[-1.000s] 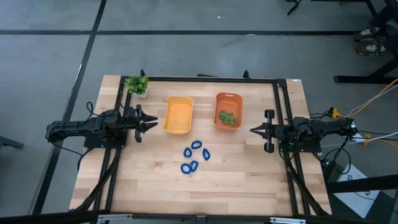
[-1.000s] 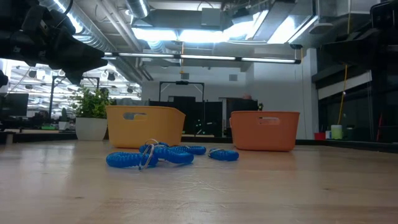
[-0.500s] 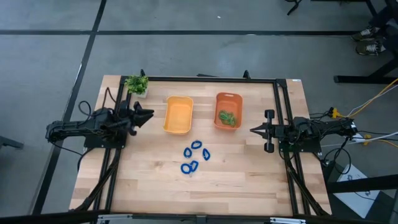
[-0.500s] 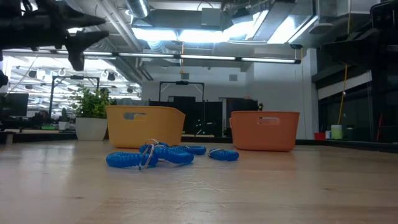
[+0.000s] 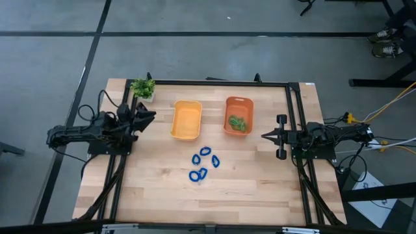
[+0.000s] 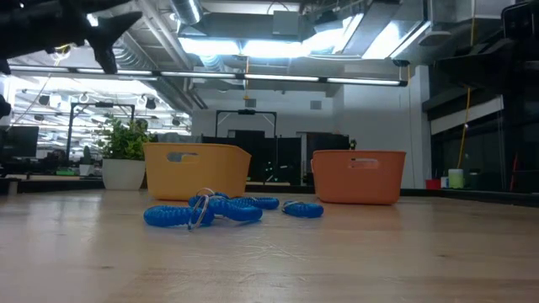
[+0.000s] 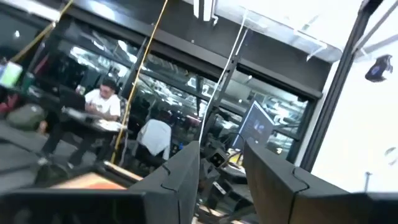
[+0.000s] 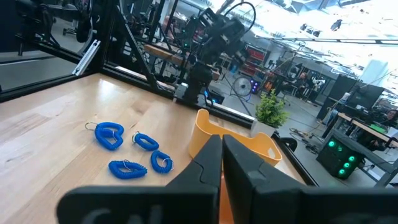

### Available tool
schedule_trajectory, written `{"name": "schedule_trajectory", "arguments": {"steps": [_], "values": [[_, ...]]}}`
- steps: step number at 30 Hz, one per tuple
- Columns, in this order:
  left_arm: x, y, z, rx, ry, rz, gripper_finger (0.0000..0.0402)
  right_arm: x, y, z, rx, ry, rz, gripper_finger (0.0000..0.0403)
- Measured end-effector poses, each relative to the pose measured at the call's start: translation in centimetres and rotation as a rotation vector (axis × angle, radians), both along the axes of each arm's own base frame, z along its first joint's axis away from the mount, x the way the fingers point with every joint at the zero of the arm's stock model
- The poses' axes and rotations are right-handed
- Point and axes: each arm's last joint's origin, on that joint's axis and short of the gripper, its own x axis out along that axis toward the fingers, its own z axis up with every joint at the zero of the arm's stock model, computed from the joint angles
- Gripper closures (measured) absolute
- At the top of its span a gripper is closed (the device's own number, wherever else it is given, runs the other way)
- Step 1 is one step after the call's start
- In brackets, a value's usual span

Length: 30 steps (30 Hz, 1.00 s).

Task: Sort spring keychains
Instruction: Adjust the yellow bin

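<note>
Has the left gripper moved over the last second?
Yes. In the high view the left gripper has pulled back from the yellow bin toward the potted plant and the table's left edge.

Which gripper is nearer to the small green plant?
Left. The left gripper is just beside the small green plant at the table's far left corner; the right gripper waits across the table, past both bins.

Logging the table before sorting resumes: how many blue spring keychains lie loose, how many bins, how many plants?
Blue spring keychains: 5, two of them touching
Bins: 2, the yellow bin and the orange bin
Plant: 1
Total: 8
</note>
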Motion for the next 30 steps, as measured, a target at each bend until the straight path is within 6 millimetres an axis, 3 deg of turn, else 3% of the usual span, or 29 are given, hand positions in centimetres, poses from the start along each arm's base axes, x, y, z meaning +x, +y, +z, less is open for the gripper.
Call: {"name": "schedule_trajectory", "arguments": {"steps": [6,12,19,30], "values": [[0.7,0.0,3.2,0.085,0.043,0.036,0.0279,0.0,0.0,0.0,0.0,0.0,0.0,0.0387],[3.2,0.2,5.9,0.11,0.203,0.038,0.0279,0.0,0.0,0.0,0.0,0.0,0.0,0.0387],[9.0,-0.9,6.3,0.156,0.414,-0.043,0.0279,0.0,0.0,0.0,0.0,0.0,0.0,0.0387],[17.7,-5.2,7.2,0.448,0.566,-0.159,0.0279,0.0,0.0,0.0,0.0,0.0,0.0,0.0387]]}}
